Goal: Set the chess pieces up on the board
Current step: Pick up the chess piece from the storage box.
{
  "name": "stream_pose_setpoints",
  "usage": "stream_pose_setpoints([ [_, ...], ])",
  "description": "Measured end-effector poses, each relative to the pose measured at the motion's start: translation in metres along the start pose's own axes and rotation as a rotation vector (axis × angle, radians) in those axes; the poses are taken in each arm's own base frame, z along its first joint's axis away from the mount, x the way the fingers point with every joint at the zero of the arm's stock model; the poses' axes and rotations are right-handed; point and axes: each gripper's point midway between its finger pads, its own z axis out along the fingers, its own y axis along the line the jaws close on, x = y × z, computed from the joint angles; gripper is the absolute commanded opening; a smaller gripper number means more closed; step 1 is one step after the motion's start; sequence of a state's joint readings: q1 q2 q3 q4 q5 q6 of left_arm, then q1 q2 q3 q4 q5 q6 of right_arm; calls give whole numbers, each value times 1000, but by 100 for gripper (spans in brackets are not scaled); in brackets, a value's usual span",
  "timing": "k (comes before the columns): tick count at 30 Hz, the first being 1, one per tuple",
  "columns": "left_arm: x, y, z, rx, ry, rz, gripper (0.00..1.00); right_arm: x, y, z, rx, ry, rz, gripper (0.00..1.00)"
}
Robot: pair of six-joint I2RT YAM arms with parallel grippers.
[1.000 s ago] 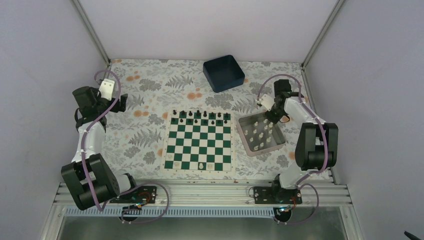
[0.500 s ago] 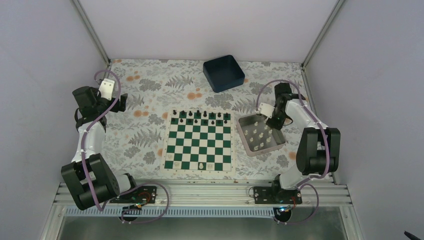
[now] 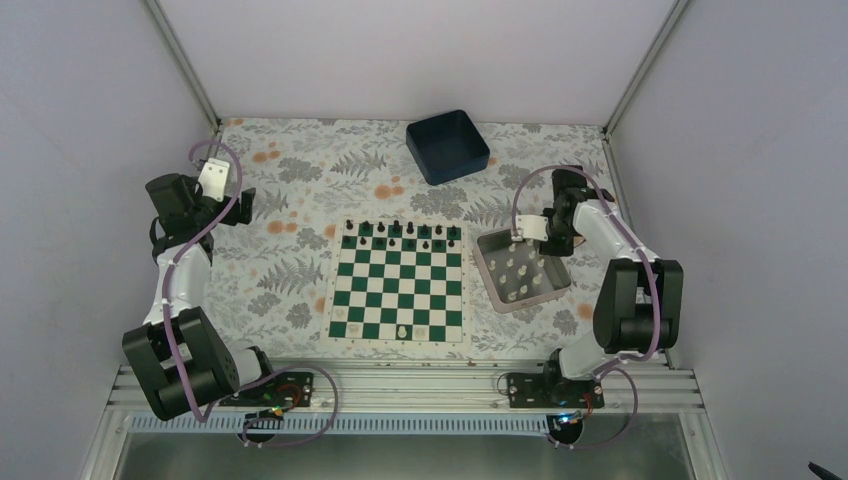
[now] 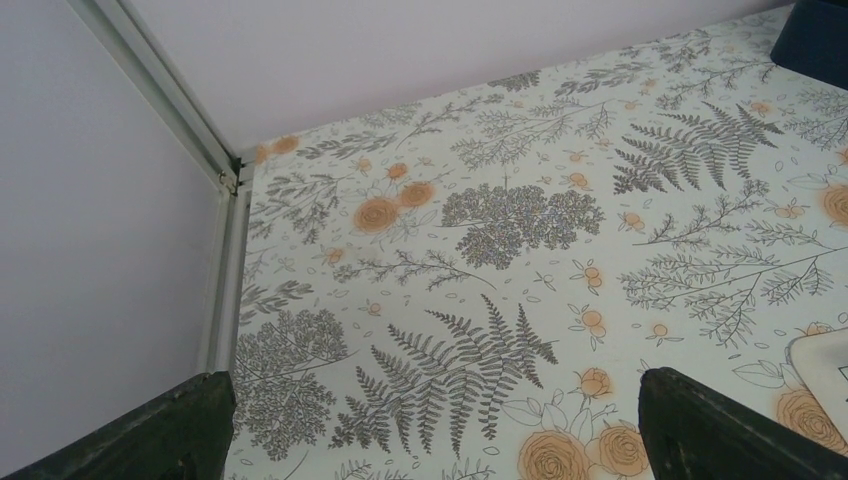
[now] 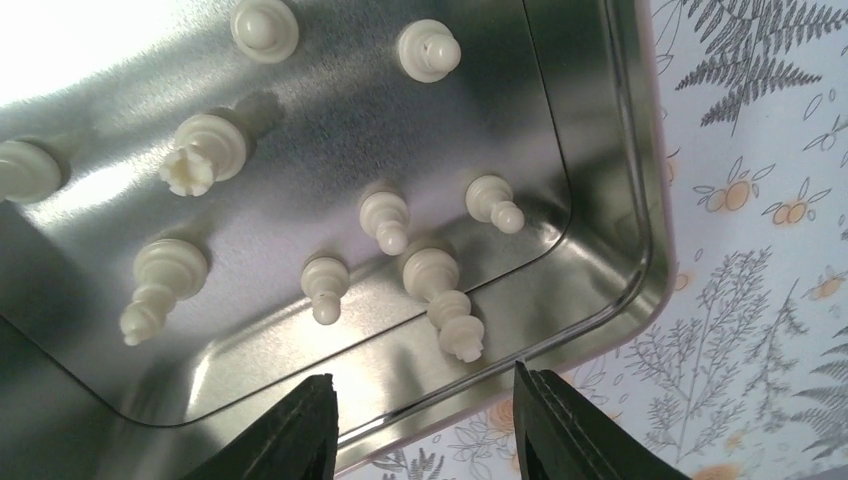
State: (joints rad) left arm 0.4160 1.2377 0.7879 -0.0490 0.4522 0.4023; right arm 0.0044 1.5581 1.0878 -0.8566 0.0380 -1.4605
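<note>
Zero pieces are sitting in your left fingers (image 4: 150, 430), which are hanging apart by the table's far-left corner. Mid-table, the board (image 3: 400, 285) is carrying a few cream pieces (image 3: 402, 330), in its near rows. Toward the right edge, your right fingers (image 5: 290, 440) are hovering apart and empty over the tray (image 5: 640, 250), where the other chess pieces (image 5: 430, 270) are waiting, and you are past halfway.

Robot lab test cell: plain white panel walls (image 3: 420, 50) on alu corner posts (image 3: 181, 60), left arm (image 3: 180, 280) & right arm (image 3: 628, 290) bolted to a slotted alu rail (image 3: 420, 385), fern-print table cover (image 4: 500, 220) ahead of left fingers (image 4: 150, 430).
</note>
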Motion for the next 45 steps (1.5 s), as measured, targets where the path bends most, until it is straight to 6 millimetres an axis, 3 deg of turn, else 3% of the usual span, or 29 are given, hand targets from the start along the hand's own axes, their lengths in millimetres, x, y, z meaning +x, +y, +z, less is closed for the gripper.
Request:
stream_pose_setpoints([
  [10, 0, 0, 0, -2, -2, 1, 100, 2, -10, 9, 27, 17, -77, 43],
  [31, 0, 0, 0, -1, -2, 1, 100, 6, -8, 43, -35, 50, -92, 35],
  [39, 0, 0, 0, -1, -2, 1, 100, 9, -7, 45, -43, 68, -96, 16],
  [45, 0, 0, 0, -1, -1, 1, 100, 11, -6, 44, -46, 86, -97, 10],
])
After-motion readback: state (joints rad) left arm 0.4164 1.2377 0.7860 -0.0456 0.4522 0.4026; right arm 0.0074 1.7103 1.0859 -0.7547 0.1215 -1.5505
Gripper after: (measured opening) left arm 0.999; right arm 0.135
